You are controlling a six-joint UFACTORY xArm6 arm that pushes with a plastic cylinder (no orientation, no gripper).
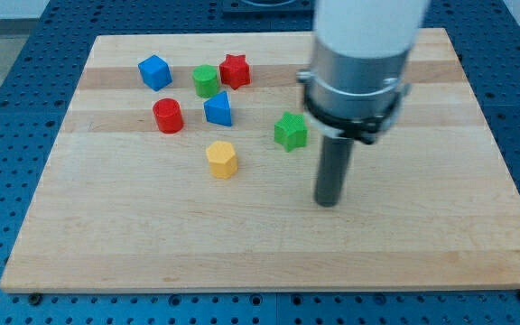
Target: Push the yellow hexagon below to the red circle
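The yellow hexagon [222,159] lies near the board's middle. The red circle [167,116] sits up and to the view's left of it, a short gap between them. My tip [329,202] rests on the board to the view's right of the yellow hexagon and slightly lower, well apart from it, touching no block. The nearest block to the rod is the green star [290,131], just up and left of it.
A blue cube [154,72], a green cylinder [206,80], a red star [235,70] and a blue triangular block [218,109] cluster at the view's upper left. The wooden board [260,262] lies on a blue perforated table.
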